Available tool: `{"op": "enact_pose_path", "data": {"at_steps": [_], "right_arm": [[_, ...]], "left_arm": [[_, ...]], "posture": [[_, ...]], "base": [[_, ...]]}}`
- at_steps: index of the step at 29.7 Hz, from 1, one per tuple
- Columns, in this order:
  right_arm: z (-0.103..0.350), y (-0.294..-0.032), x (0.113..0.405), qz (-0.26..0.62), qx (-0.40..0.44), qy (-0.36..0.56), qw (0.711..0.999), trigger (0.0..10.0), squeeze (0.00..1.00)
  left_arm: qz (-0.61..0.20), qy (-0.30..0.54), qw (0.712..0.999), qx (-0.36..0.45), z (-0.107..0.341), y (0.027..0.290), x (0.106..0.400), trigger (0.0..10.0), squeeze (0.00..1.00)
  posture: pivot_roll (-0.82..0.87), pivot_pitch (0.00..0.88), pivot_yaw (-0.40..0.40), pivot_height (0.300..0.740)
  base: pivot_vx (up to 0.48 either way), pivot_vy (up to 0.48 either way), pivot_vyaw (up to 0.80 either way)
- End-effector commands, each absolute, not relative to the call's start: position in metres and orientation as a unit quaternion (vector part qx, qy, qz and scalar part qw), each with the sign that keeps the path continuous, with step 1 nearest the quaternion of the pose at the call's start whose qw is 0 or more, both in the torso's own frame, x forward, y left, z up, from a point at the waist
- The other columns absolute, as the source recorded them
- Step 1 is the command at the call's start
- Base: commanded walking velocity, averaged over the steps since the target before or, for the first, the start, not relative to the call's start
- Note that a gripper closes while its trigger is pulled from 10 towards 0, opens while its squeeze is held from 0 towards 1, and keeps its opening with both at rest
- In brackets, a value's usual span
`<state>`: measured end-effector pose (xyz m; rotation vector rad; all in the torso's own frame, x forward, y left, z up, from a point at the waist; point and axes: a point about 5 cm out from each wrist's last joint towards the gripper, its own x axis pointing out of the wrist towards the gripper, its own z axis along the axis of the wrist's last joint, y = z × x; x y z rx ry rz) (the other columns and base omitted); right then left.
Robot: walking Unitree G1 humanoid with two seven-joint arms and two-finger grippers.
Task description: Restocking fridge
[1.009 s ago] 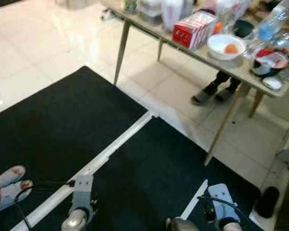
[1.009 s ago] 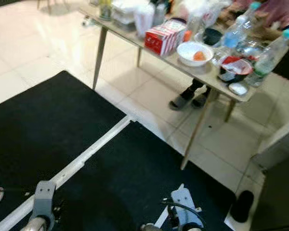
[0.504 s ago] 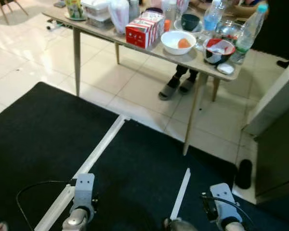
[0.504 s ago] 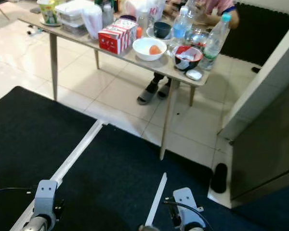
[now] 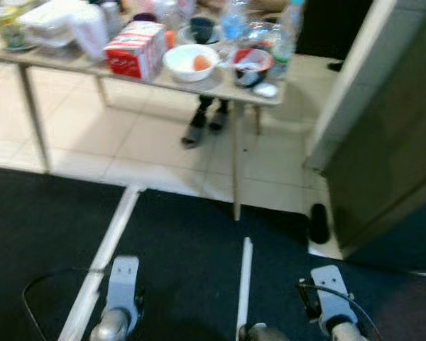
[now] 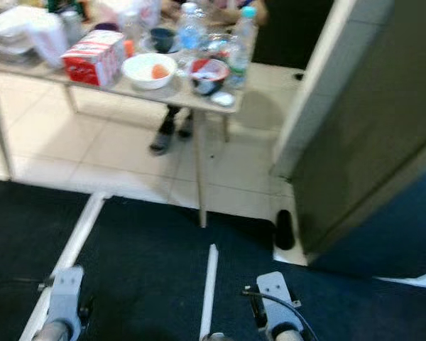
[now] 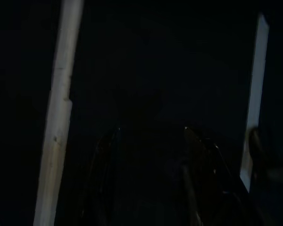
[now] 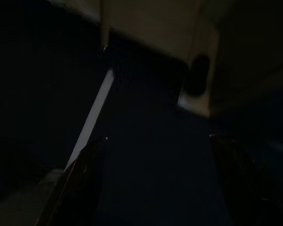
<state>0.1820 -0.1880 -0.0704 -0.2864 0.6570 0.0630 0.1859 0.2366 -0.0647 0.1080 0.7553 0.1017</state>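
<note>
A tall grey fridge body [image 5: 390, 142] stands at the right, beside a white wall edge [image 5: 344, 85]. The wooden table [image 5: 220, 87] at the back left carries a red-and-white carton [image 5: 133, 50], a white bowl [image 5: 190, 62] with something orange in it, a red-and-black bowl [image 5: 250, 65], water bottles [image 6: 243, 35] and white containers [image 5: 57, 18]. Both arms hang low over the black mat, the left arm [image 5: 121, 298] and the right arm [image 5: 330, 305]. In the dark wrist views my left gripper [image 7: 151, 129] and right gripper [image 8: 158, 139] are open and hold nothing.
A person's sandalled feet [image 5: 202, 128] show under the table. A black shoe [image 5: 318, 222] lies on the tiles at the fridge's foot. White strips [image 5: 245, 284] [image 5: 103, 263] cross the black mat [image 5: 184, 241]. A table leg [image 5: 236, 177] stands at the mat's edge.
The whole view has swung to the right: the table slid to the left and the grey fridge body came into view. Both arms hang as before.
</note>
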Motion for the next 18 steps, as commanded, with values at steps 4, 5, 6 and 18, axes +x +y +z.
{"op": "enact_pose_path", "data": {"at_steps": [4,5,6,18], "right_arm": [[-0.0721,-0.1921,0.1784,0.025,-0.14,0.33,0.933,10.0,0.0],[-0.0721,-0.1921,0.1784,0.025,-0.14,0.33,0.933,10.0,0.0],[-0.0721,-0.1921,0.1783,0.025,-0.14,0.33,0.933,10.0,0.0],[-0.0694,-0.1889,0.1833,0.031,-0.143,0.319,0.937,10.0,0.0]], "left_arm": [[0.051,0.377,0.923,0.054,-0.0665,0.2375,0.1834,10.0,0.0],[0.051,0.377,0.923,0.054,-0.0666,0.2376,0.1833,10.0,0.0],[0.051,0.378,0.923,0.054,-0.0667,0.2377,0.1832,10.0,0.0],[0.053,0.377,0.923,0.057,-0.0664,0.2387,0.1833,10.0,0.0]], "posture": [[-0.07,0.17,-0.017,0.727],[-0.07,0.17,-0.017,0.727],[-0.07,0.17,-0.017,0.727],[-0.07,0.169,-0.017,0.727]], "base": [[0.0,0.0,-0.77],[0.0,0.0,-0.76],[0.0,0.0,-0.76],[0.0,0.0,-0.35]]}}
